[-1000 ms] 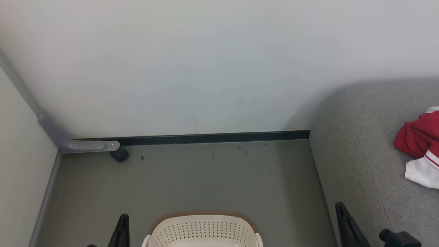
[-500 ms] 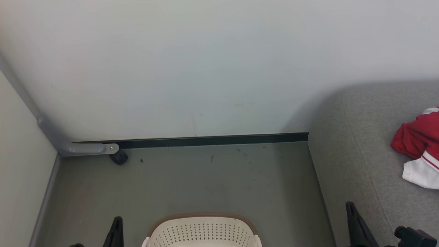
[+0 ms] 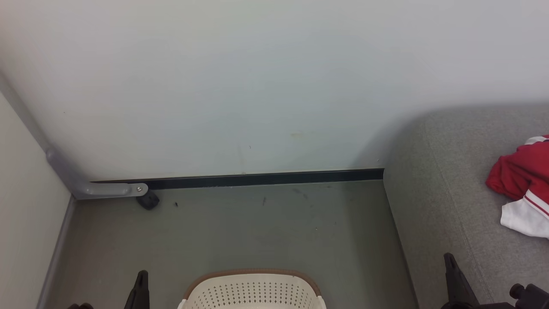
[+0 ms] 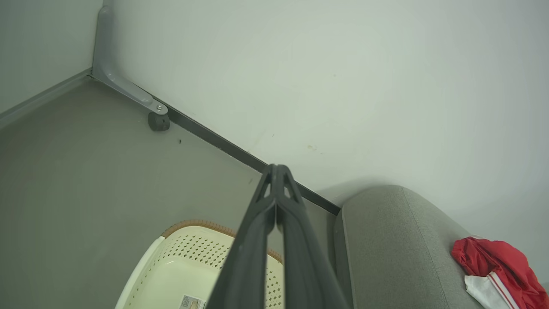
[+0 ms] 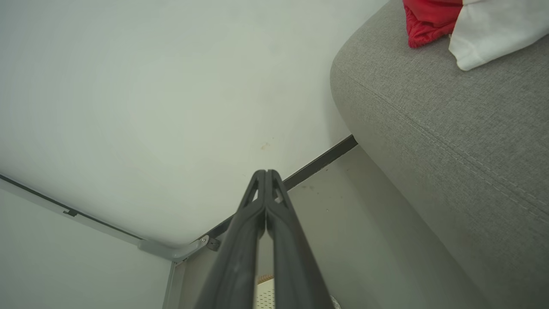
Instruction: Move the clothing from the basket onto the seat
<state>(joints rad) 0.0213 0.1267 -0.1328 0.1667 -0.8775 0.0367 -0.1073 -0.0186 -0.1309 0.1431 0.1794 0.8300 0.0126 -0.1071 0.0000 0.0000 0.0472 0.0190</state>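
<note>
Red-and-white clothing (image 3: 521, 189) lies on the grey seat (image 3: 429, 206), right of the laundry basket (image 3: 253, 292) — whose visible floor looks bare. Left gripper (image 4: 276, 169) and right gripper (image 5: 266, 172) flank the basket, fingers pressed together, empty. Advisable: tilt down to check the basket's hidden near part first.

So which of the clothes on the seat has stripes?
The white piece, with thin red stripes; the red garment beside it on the seat shows none.
</note>
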